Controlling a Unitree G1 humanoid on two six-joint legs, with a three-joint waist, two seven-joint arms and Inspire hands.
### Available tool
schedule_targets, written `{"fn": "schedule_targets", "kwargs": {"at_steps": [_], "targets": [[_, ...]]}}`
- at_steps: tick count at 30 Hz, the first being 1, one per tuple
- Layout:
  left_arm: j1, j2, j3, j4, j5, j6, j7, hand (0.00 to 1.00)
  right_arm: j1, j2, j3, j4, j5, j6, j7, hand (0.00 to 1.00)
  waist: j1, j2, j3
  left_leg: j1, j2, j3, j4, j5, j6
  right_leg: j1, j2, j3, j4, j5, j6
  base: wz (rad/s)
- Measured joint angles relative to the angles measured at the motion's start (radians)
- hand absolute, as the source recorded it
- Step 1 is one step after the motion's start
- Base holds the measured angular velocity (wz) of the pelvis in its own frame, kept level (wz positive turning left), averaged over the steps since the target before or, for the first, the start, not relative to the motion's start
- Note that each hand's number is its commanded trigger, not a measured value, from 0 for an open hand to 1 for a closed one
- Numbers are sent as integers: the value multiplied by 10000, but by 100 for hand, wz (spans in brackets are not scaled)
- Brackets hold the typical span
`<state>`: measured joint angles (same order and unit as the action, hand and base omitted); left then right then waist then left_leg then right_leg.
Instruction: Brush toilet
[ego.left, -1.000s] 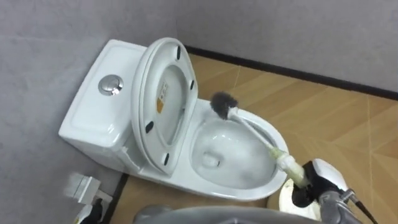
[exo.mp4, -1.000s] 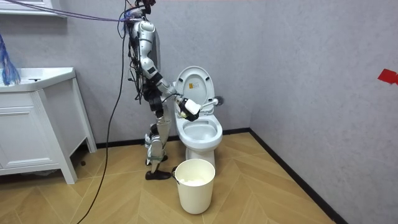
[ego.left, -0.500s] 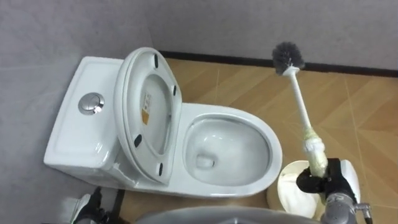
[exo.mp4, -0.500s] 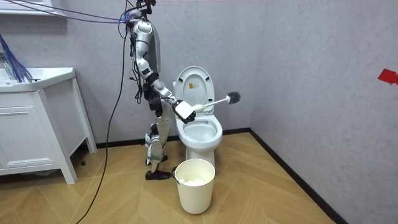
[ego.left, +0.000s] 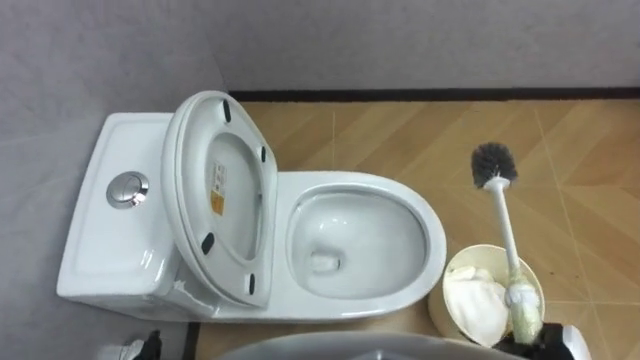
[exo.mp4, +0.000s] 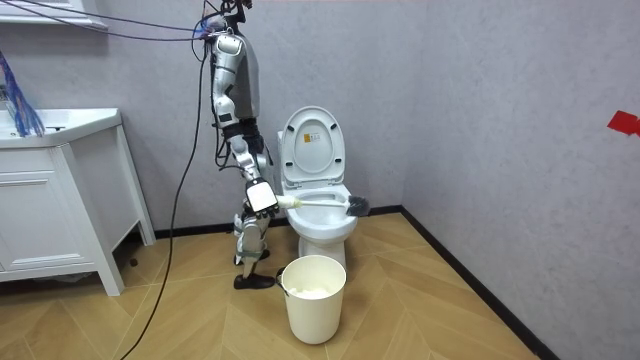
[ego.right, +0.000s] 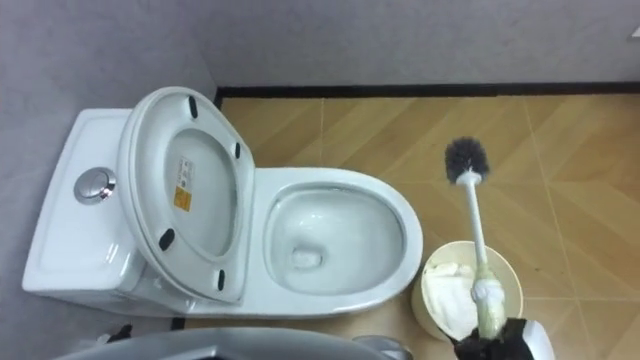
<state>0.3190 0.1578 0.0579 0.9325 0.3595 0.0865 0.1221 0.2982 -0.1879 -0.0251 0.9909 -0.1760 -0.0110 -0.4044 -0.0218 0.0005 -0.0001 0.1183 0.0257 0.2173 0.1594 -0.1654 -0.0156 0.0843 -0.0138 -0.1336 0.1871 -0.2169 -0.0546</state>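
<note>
The white toilet stands with its seat and lid raised against the cistern, and the bowl is open. My right hand, at the lower right edge, is shut on the handle of the toilet brush. The brush's grey bristle head hangs over the wooden floor to the right of the bowl, clear of the rim. In the room view the right hand holds the brush level across the front of the toilet, head past its far side.
A white waste bin with crumpled paper in it stands on the floor just in front of the bowl, under the brush handle. The grey wall runs close behind the cistern. A white vanity cabinet stands at the room view's left.
The brush head has moved away from over the toilet, swung high to the right, then dropped lower beside the bowl. My right hand drew back and down. The eye views shifted too.
</note>
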Motion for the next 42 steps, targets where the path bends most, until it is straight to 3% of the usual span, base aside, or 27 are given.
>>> {"fn": "schedule_targets", "kwargs": {"at_steps": [7,10,11,12,22,31,42], "targets": [[-189,-9,39,405,-4,20,-41,0,-288,143,-503,1162,265,150,4,100,-33,4,3,70,-3,-64,2,-4,6,41,5,48,22,11,18,-1],[-147,-109,204,503,58,195,-102,0,-324,310,-865,1484,476,309,65,100,-39,8,6,101,1,-61,1,-14,17,47,14,95,30,13,21,-4],[-147,-120,203,530,58,262,-171,0,-325,326,-873,1588,595,356,143,60,-47,14,9,101,1,-57,1,-25,14,47,15,96,30,14,22,0],[-147,-125,202,552,58,288,-192,0,-330,328,-878,1665,632,359,181,0,-51,16,8,100,2,-57,2,-31,13,47,16,96,30,14,22,0],[-115,-289,473,662,56,406,-323,0,-311,358,-985,2210,1559,620,1200,0,-73,78,24,137,19,-57,11,-119,7,49,43,177,37,34,62,-1],[49,-286,964,705,57,900,-866,0,-319,379,-1262,2984,2108,1407,2292,0,-128,39,-1,277,-7,-324,12,-121,7,272,26,115,-6,26,70,1],[-1,-288,967,731,60,1128,-923,0,-490,354,-1253,3136,2097,1661,3277,0,-254,-64,-7,415,-9,-421,7,-171,56,433,19,-44,2,1,114,5]]}}
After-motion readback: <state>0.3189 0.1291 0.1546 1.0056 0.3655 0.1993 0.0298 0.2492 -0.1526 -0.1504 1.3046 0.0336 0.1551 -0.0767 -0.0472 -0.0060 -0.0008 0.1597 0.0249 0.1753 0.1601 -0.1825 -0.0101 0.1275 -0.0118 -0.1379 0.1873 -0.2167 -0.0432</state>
